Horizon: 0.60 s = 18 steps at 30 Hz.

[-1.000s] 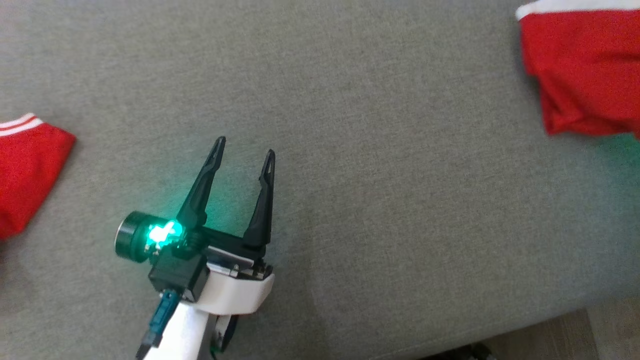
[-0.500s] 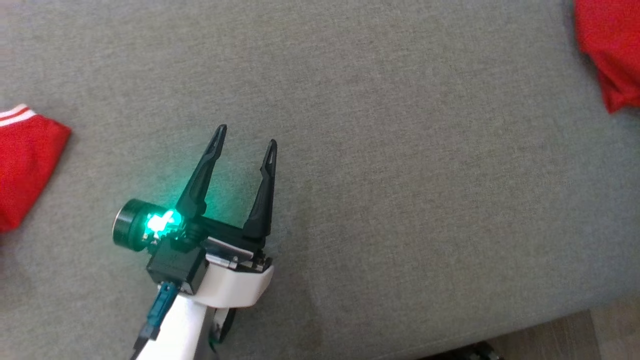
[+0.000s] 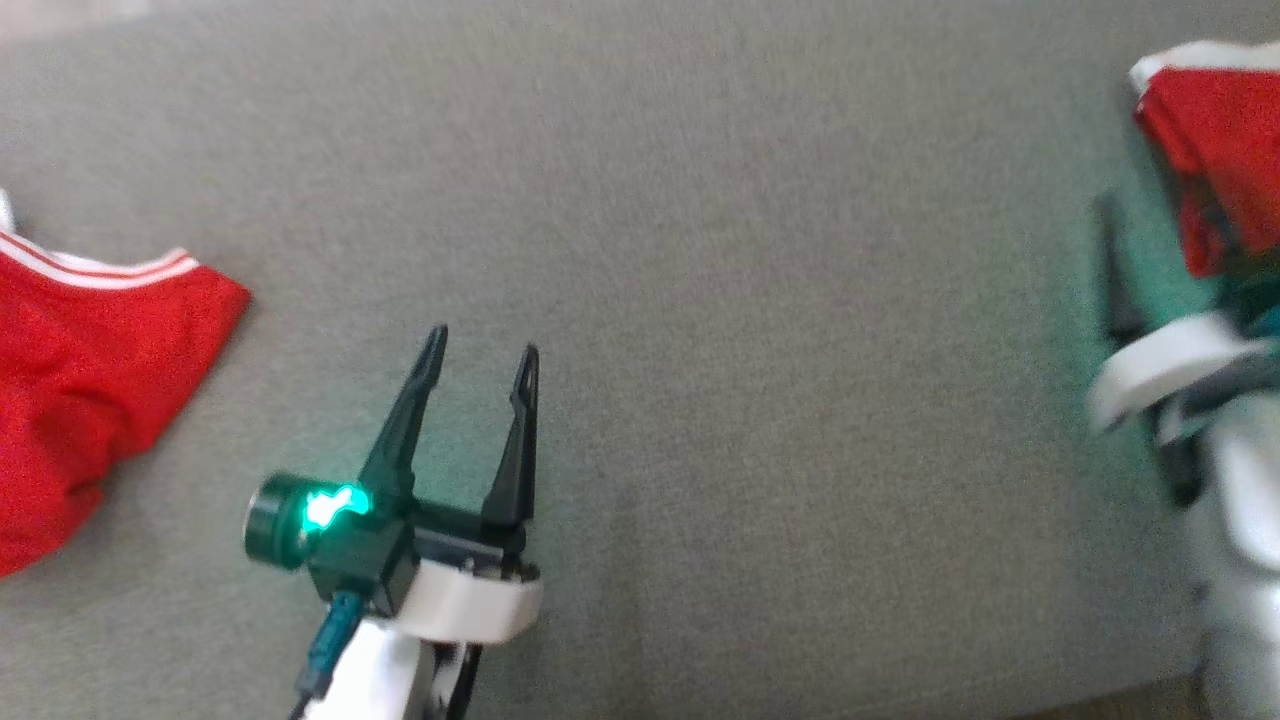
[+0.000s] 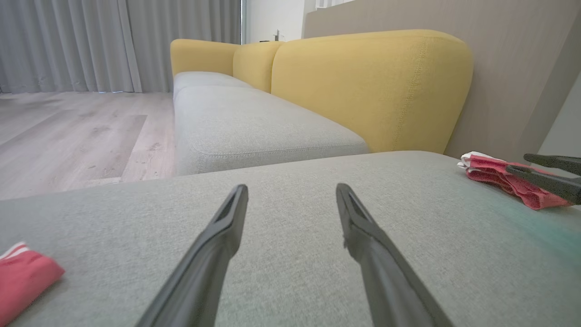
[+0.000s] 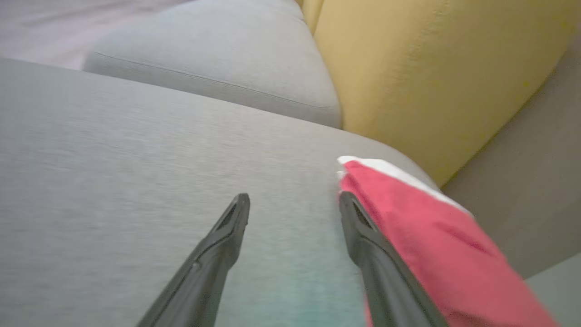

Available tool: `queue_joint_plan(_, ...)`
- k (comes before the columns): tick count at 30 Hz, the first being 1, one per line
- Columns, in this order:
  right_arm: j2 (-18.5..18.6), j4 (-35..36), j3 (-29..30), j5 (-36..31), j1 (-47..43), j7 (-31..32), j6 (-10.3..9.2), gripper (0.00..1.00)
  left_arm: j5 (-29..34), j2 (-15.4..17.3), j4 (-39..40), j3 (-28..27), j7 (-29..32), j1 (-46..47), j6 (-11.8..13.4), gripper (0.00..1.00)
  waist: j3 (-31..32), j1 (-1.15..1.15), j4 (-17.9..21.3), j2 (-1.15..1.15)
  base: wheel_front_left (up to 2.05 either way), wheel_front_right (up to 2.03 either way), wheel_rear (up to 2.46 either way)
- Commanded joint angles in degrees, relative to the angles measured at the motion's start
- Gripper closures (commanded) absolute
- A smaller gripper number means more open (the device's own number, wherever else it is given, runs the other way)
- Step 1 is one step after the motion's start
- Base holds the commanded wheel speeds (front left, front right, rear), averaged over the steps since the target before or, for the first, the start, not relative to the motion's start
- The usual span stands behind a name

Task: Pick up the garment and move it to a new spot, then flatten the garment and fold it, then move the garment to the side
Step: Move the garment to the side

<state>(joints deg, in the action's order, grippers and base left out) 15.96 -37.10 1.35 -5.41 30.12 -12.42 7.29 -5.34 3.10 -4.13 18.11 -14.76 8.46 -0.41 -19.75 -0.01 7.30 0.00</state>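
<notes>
Red garment (image 5: 422, 227) with white trim lay bunched on the grey sofa cushion (image 3: 750, 300), at its far right, near the yellow backrest (image 4: 363, 86). Right gripper (image 5: 294, 196) sat low over the cushion, fingers spread wide with nothing between them. In the right wrist view, the finger on that view's right was just beside the garment's edge; contact unclear. That arm was blurred in the head view. Left gripper (image 3: 482, 342) hung mid-cushion, fingers apart and pointing away from the robot, holding nothing, a green light lit at the wrist, pale forearm coming up from the bottom edge. Striped red cloth (image 3: 90, 370) lay at the cushion's left side, well apart from both grippers. Wood floor (image 4: 68, 131) and grey curtains (image 4: 68, 45) showed behind.
</notes>
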Motion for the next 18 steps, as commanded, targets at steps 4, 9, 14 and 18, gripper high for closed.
queue_joint_plan(4,-3.2,3.9,-7.7,7.2,-7.2,-2.3,0.20,0.00,-1.6,-0.2,-1.1,-2.2,-0.2,-2.8,1.5,0.00,9.4,0.01,-3.0,0.00,0.00,0.00,0.00)
queue_joint_plan(9,-6.4,8.1,-10.1,12.8,-13.7,-2.5,0.20,0.00,-3.3,-0.2,-2.6,-2.1,-0.2,-5.2,2.9,0.00,14.2,0.01,-4.9,0.00,0.00,0.00,0.00)
queue_joint_plan(14,-8.3,17.4,-9.7,15.9,-23.7,-2.6,0.20,0.00,-3.6,-0.2,-2.1,-2.4,-0.2,-8.3,4.8,0.00,19.0,0.01,-7.7,0.00,0.00,0.00,0.00)
queue_joint_plan(18,-9.8,25.2,-6.7,14.4,-30.8,-2.6,0.20,0.00,-3.4,-0.2,-0.4,-4.0,-0.2,-10.5,6.7,0.00,20.9,0.01,-9.3,0.00,0.00,0.00,0.00)
